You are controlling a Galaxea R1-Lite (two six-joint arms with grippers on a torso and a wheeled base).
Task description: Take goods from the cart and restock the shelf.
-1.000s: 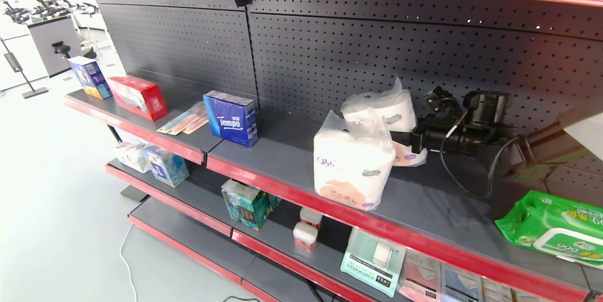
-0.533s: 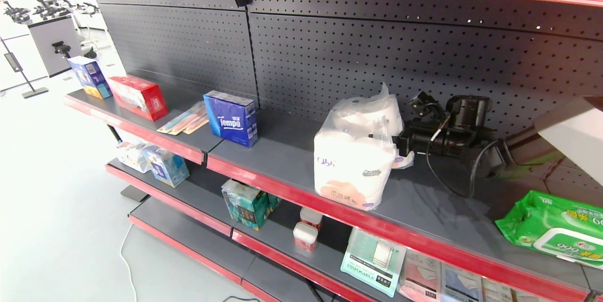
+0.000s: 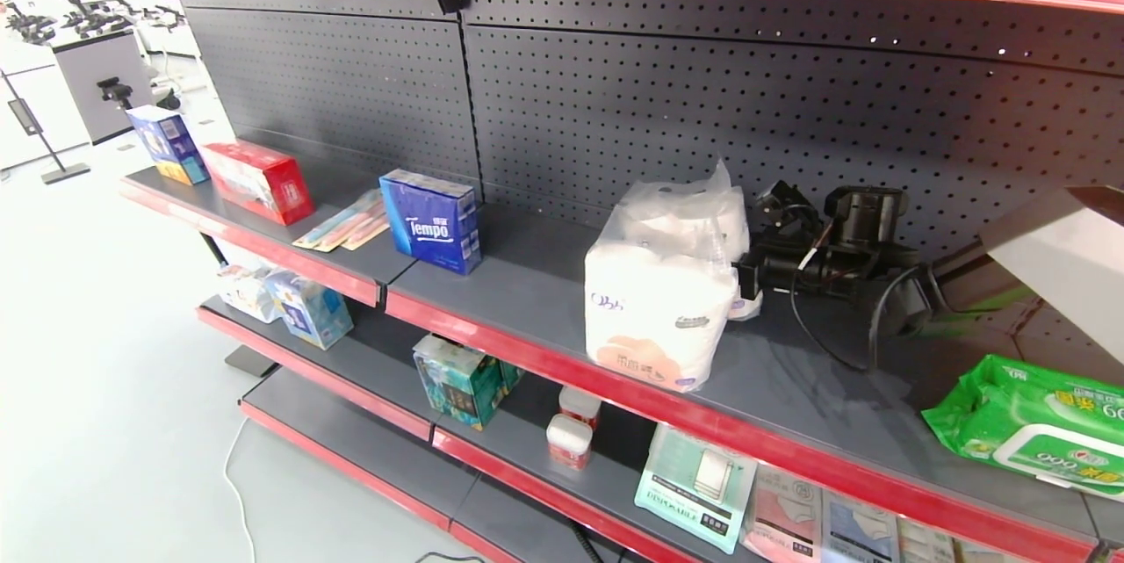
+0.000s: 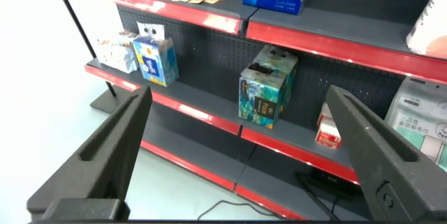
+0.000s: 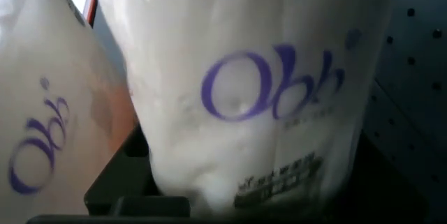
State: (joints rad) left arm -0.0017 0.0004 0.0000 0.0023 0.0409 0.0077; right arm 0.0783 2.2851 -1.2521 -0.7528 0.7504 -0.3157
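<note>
The rear toilet-paper pack [image 3: 694,212] is a film-wrapped bundle of rolls. I judge it light, bulky and soft. It should give under pressure rather than resist, and the loose plastic wrap is probably slippery and could tear or bunch if pinched alone. The safest hold would be across the body of a roll, low and square, so the jaws press on paper and not just on film.

It stands on the middle shelf [image 3: 527,282], at about 1 o'clock from the front toilet-paper pack [image 3: 659,308] and touching or nearly touching it. The pegboard back is close behind.

The right gripper [image 3: 743,273] meets the rear pack at its 3 o'clock side, low on the bundle. In the right wrist view the pack [image 5: 265,98] sits right between the jaws, which appear clamped on its lower part, with the front pack [image 5: 42,133] just beside it. The grip looks to be near one end rather than centred, so the pack could swing or sag if raised.

The left gripper [image 4: 237,98] hangs with its jaws spread wide and nothing between them, facing the lower shelves.

A green wet-wipes pack [image 3: 1036,422] lies at 4 o'clock from the two packs. A blue tissue box [image 3: 432,220] stands well apart at 9 o'clock.
</note>
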